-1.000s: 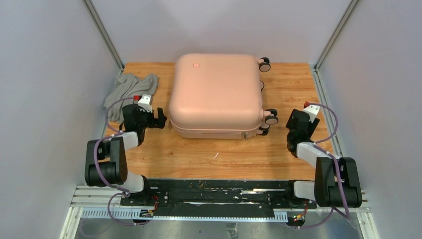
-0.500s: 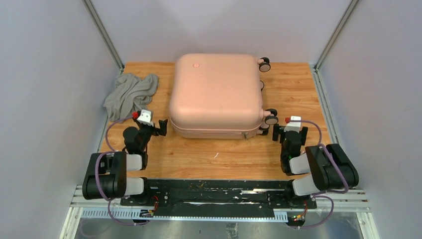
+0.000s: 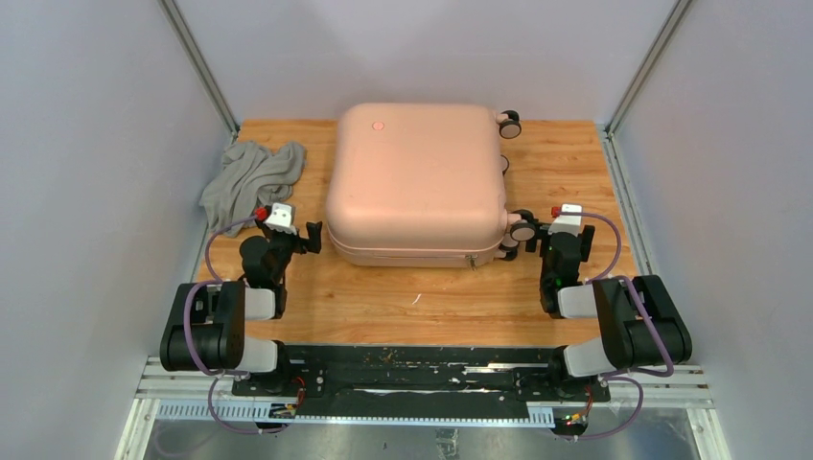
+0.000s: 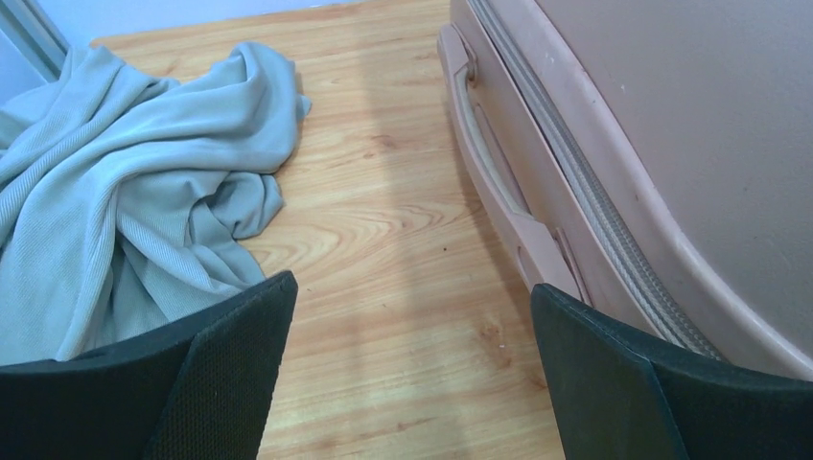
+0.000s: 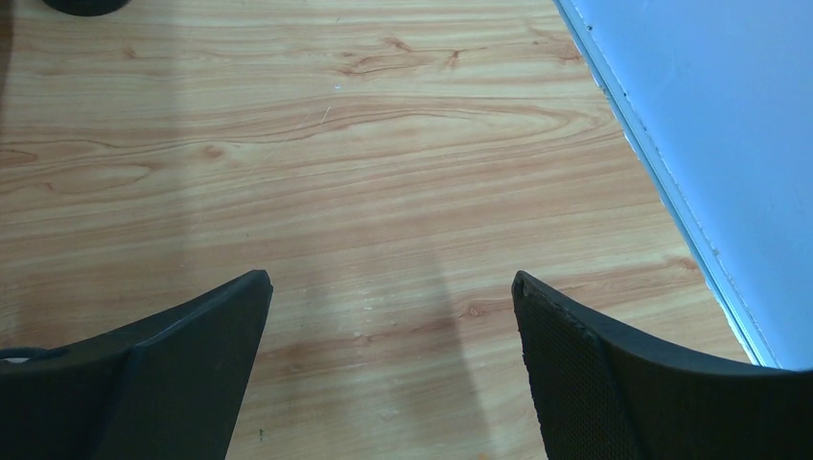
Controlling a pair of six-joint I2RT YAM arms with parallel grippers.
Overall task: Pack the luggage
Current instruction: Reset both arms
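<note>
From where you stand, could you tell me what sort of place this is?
Probably a robot test cell, not a home: a wooden table boxed in by plain grey walls, two arms bolted to a metal rail, with a closed pink suitcase and grey cloth staged.

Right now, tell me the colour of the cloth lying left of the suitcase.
The cloth is pale grey-green, plain and finely ribbed; the left wrist view shows it best.
</note>
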